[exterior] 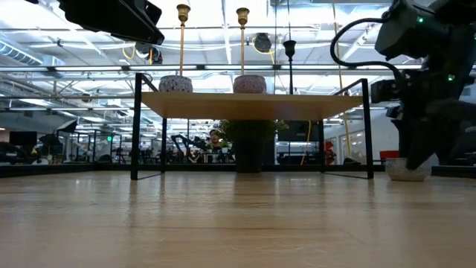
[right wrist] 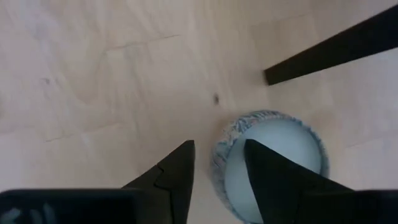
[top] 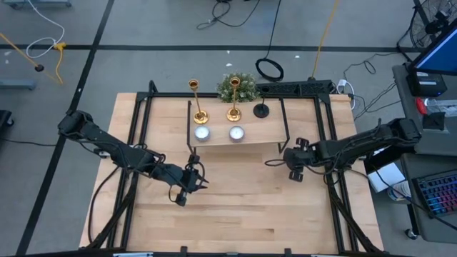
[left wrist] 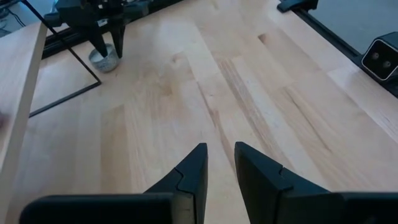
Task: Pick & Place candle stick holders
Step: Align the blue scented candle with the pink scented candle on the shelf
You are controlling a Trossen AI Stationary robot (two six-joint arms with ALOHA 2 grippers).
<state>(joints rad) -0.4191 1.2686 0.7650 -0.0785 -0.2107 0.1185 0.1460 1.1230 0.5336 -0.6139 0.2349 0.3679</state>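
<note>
Two gold candlesticks (top: 194, 100) (top: 233, 96) and a shorter black one (top: 261, 109) stand on their round bases on a small wooden shelf (top: 270, 130). My right gripper (right wrist: 219, 146) is open, low over the table by the shelf's right leg. Its fingers stand on either side of the rim of a small round speckled cup with a white filling (right wrist: 280, 149), which rests on the table (exterior: 407, 170). My left gripper (left wrist: 221, 148) is open and empty above the table's middle (top: 200, 181). My right gripper comes down from above over the speckled cup's rim (right wrist: 217, 163), one finger outside the cup and one finger (right wrist: 273, 180) over its white filling. The cup stands upright on the table. I cannot tell whether either finger touches it.
Two more round white-filled cups (top: 202, 133) (top: 236, 133) are on the shelf, and a bushy green plant (top: 238, 87) stands behind it. The shelf's black legs (right wrist: 329, 53) stand close to my right gripper. A black frame (top: 335, 178) runs along the table's sides. Bare wood lies toward the near edge.
</note>
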